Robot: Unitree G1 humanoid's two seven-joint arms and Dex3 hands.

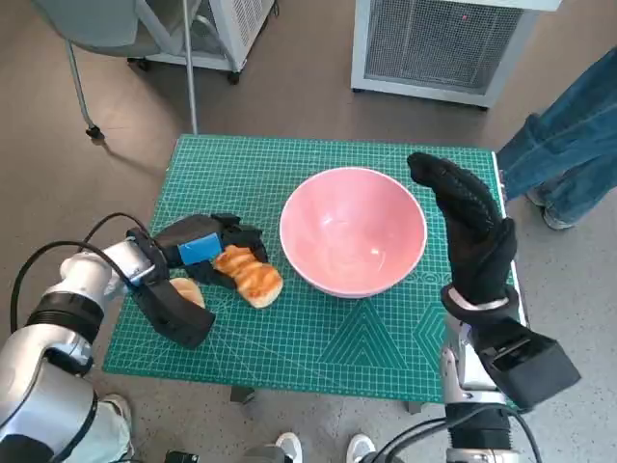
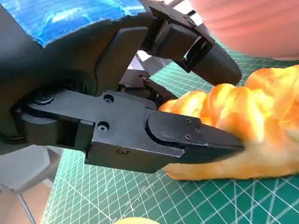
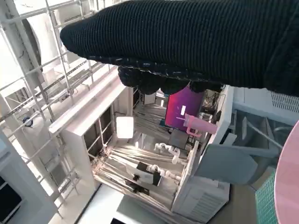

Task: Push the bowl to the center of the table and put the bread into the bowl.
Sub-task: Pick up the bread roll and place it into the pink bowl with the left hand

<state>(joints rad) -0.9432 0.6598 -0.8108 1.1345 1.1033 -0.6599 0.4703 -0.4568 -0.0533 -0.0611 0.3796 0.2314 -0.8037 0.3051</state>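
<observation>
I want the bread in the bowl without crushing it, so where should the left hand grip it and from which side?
Judging by its pose, grip the bread across its narrow middle, coming from the side away from the bowl, where the left hand already is. It is a long, lumpy loaf lying flat on the mat, and the fingers already straddle it.

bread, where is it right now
In the head view the bread lies on the green mat, left of the pink bowl, with the left hand closed around it.
</observation>
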